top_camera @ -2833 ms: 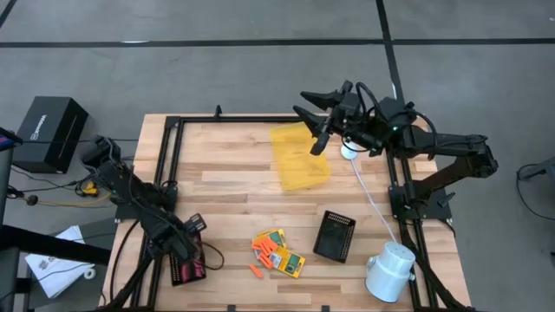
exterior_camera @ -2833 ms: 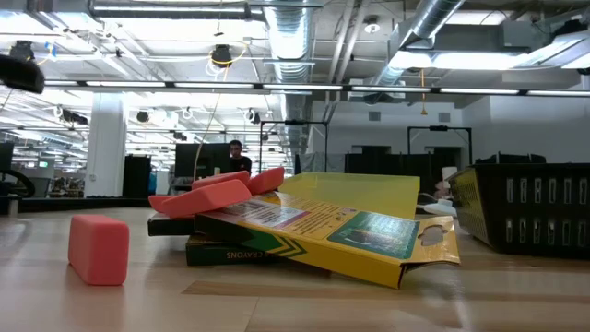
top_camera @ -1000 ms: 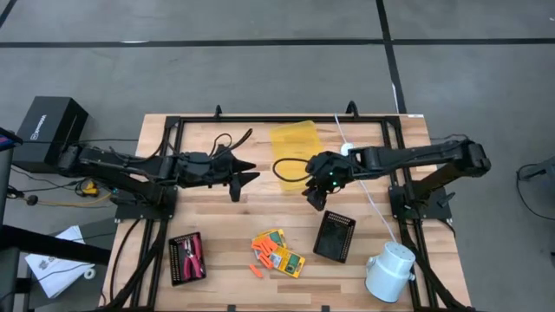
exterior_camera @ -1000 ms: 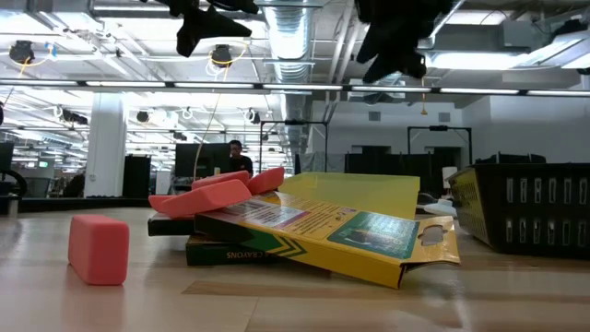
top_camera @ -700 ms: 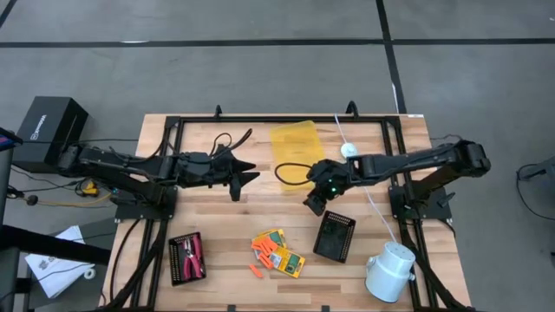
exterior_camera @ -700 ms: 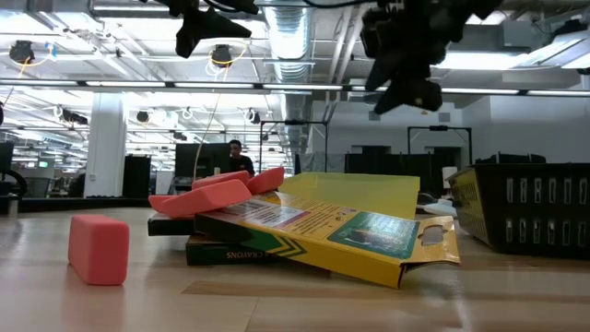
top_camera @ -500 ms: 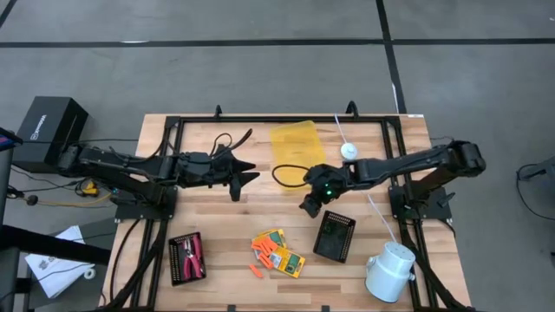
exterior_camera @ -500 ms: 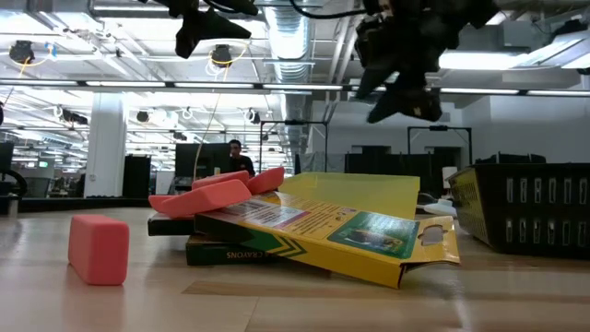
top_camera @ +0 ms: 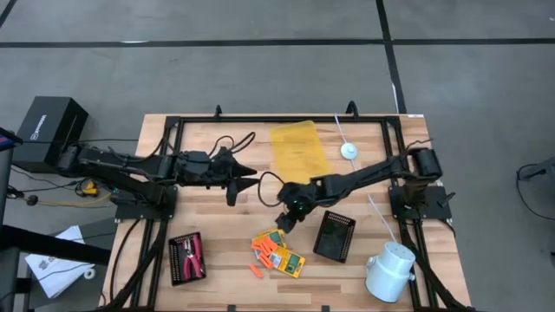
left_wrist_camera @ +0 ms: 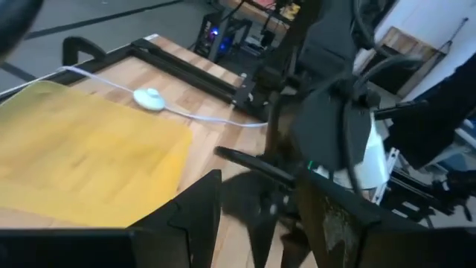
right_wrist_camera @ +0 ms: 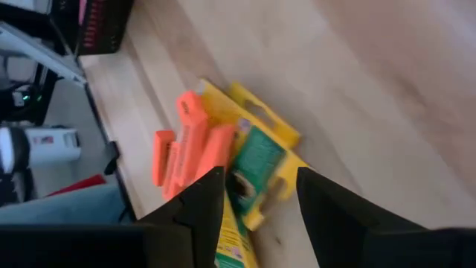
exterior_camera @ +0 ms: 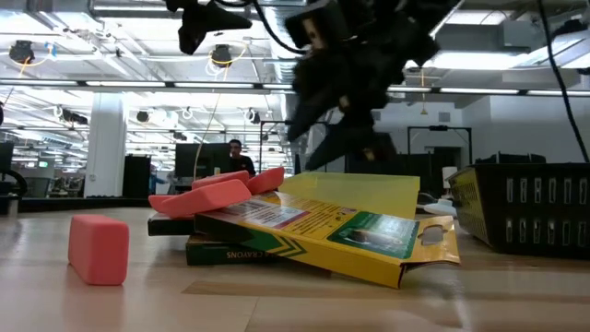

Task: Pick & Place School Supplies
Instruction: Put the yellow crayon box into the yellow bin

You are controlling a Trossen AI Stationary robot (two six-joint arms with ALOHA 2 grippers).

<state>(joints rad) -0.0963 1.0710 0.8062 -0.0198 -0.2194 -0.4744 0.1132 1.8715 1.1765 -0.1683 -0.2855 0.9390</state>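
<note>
A: Right gripper (top_camera: 286, 221) stood with fingers parted and empty, reaching in over the table (top_camera: 217, 156). In its own wrist view the two dark fingers (right_wrist_camera: 195, 216) framed the card boxes (right_wrist_camera: 253, 167) and the orange sticks (right_wrist_camera: 190, 145), the gap between fingers sitting over the green-faced box.

B: Contact with the boxes?

A: None seen. In the high view the gripper sat just beside the boxes (top_camera: 282, 251), on their far side, toward the translucent yellow tray (top_camera: 297, 149). In the low view it hung above the stacked boxes (exterior_camera: 323, 226), apart from them.

B: How did the supplies lie relative to that pile?

A: Two yellow-and-green boxes overlapped, the upper one tilted. Orange sticks (top_camera: 263, 251) lay against the pile on the side toward the left arm, some resting on the boxes; one stick (exterior_camera: 99, 247) lay apart from the pile. A black ribbed tray (top_camera: 334, 235) stood just beside the pile on the right-arm side.

B: The red-handled tool?

A: The red-handled tool (top_camera: 192, 254) lay inside a second black tray (top_camera: 186, 258), well apart from the pile toward the left arm's side.

B: Left gripper?

A: Left gripper (top_camera: 245, 178) waited over the table's middle, beyond the pile, fingers apart and empty. Its wrist view looked across the yellow tray (left_wrist_camera: 82, 149) at the right arm.

B: Other items?

A: A white round puck (top_camera: 348, 151) on a white cable lay near the yellow tray.
</note>
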